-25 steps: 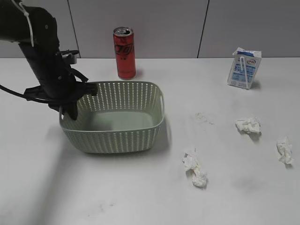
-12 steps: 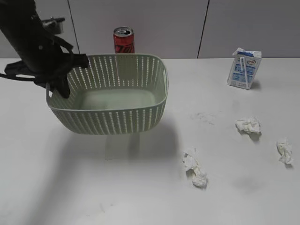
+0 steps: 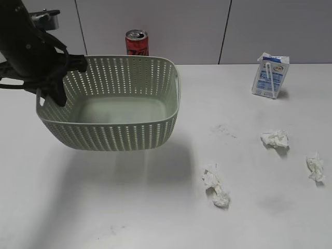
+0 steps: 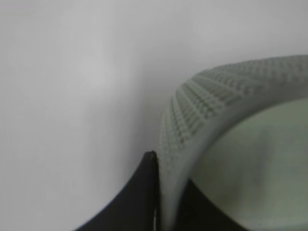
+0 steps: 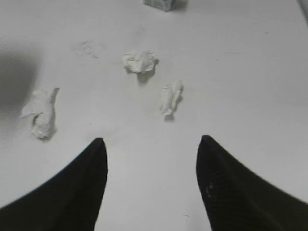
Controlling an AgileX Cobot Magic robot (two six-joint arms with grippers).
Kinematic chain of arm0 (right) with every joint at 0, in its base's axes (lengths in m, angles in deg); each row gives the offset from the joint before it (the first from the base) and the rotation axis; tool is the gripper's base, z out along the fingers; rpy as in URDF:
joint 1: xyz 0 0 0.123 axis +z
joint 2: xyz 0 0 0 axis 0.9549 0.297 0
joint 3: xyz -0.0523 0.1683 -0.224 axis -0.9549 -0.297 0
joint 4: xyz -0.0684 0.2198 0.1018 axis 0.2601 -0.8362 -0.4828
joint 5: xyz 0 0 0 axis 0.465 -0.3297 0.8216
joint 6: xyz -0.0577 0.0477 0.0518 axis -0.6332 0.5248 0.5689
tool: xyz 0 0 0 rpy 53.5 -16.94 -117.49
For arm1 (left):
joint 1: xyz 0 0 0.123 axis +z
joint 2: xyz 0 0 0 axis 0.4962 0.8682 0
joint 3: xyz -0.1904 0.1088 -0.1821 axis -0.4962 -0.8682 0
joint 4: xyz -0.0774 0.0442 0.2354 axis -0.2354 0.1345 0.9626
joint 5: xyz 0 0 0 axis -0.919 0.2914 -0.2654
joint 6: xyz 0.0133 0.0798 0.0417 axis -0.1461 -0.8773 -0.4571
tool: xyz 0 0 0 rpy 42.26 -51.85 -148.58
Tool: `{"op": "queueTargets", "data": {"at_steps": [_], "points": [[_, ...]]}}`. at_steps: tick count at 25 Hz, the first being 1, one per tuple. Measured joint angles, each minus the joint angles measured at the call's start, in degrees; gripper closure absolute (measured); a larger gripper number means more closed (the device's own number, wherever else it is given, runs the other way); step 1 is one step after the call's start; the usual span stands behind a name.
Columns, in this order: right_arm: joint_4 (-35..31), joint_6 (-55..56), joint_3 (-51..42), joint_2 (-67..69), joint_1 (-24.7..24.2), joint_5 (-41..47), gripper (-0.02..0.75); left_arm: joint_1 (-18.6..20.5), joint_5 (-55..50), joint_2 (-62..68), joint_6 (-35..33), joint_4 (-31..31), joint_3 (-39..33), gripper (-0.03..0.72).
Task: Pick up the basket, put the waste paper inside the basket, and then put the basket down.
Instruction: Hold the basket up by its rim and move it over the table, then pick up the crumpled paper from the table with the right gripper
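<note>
Hiding most of red can (image 3: 137,42) | sage-green basket (image 3: 111,129) airborne, left gripper (image 3: 52,93) clamped on rim | right gripper (image 5: 151,159) spread wide, empty

The left arm (image 3: 28,49) is matte black and bulky, with rounded housings. A small grey boxy block (image 3: 45,18) sits on its upper part. Thin black cables loop along its side. The left hand (image 3: 56,92) ends in dark, tapering fingers. Seen from the wrist, its fingers (image 4: 137,197) are black wedges with sharp tips. The right hand (image 5: 151,185) has two black fingers, tapering to narrow tips, with a finely dotted texture on the inner faces.
</note>
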Motion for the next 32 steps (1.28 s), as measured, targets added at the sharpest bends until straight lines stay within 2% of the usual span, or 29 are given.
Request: {"op": "queueTargets", "data": {"at_steps": [3,6,9,17,23,28,32], "points": [[-5.2,-1.3,3.2,17.2,0.0,-4.5,0.295,0.0,0.6,0.0,0.0,0.1,0.0,0.688],[-6.7,-2.5,7.7,34.1,0.0,-5.7,0.295,0.0,0.8,0.0,0.0,0.1,0.0,0.688],[-8.5,-5.8,13.7,50.2,0.0,-5.9,0.295,0.0,0.9,0.0,0.0,0.1,0.0,0.688],[-19.9,-16.9,33.7,83.4,0.5,-2.5,0.295,0.0,1.4,0.0,0.0,0.1,0.0,0.688],[-20.7,-17.7,46.3,99.4,2.8,0.4,0.295,0.0,1.5,0.0,0.0,0.1,0.0,0.688],[-20.7,-17.8,50.3,107.1,4.8,0.8,0.295,0.0,1.5,0.0,0.0,0.1,0.0,0.688],[-21.6,-17.7,51.4,108.1,5.1,2.0,0.295,0.0,1.4,0.0,0.0,0.1,0.0,0.688]]}}
